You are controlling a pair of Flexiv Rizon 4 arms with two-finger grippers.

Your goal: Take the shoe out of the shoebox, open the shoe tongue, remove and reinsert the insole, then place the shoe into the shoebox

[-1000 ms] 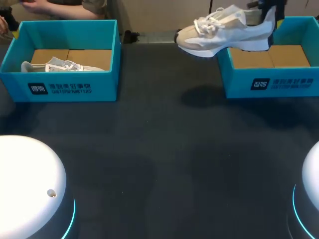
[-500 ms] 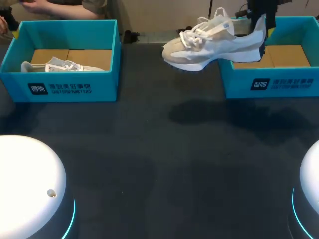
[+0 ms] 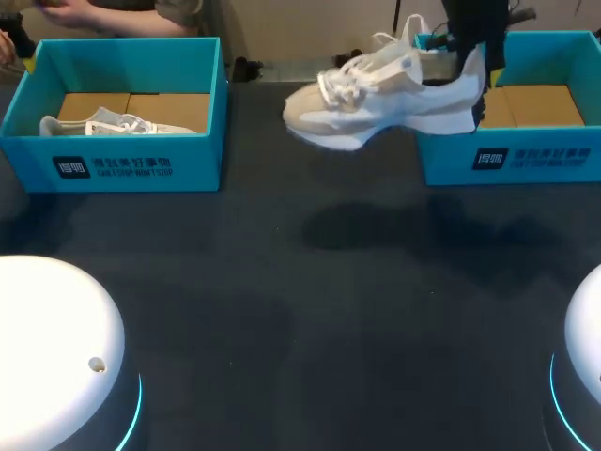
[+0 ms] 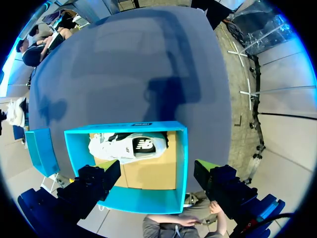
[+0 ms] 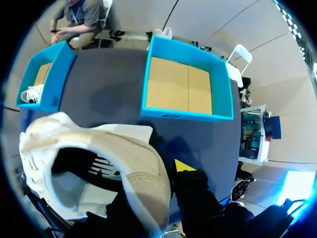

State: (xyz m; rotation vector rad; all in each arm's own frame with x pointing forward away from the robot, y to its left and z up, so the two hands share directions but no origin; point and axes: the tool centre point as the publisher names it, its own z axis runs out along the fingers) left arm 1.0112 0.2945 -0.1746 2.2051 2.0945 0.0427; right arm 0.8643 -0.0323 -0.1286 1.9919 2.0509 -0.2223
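Shoe [image 3: 376, 94]: heel clamped in my right pincer [image 3: 468, 58], held aloft left of shoebox [image 3: 507, 155], likely to clear its wall.

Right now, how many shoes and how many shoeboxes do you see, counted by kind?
Shoes: 2 (lifted shoe, boxed shoe)
Shoeboxes: 2 (left shoebox, right shoebox)
Total: 4
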